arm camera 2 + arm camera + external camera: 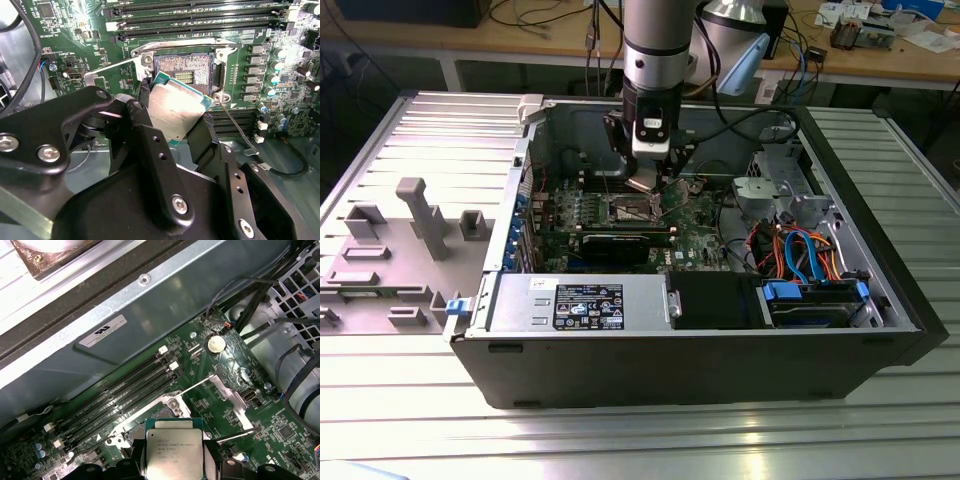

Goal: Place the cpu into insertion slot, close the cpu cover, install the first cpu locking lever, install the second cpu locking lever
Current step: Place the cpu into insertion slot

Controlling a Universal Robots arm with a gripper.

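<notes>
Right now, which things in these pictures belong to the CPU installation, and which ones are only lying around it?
Belong to the job: gripper, shut on the cpu; insertion slot, uncovered; cpu cover, swung open; locking lever.

Just lying about: memory slots; coin battery; power supply; blue and orange cables.

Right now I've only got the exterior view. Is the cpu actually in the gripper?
Observer: Yes. In the second wrist view the gripper is shut on the cpu, clamping two opposite edges.
Operator: Seated yet?
Observer: No. The cpu hangs tilted over the insertion slot, not in it.
Operator: Slot open?
Observer: Yes. Its contact field is uncovered, and a thin locking lever sticks out free beside it.
</notes>
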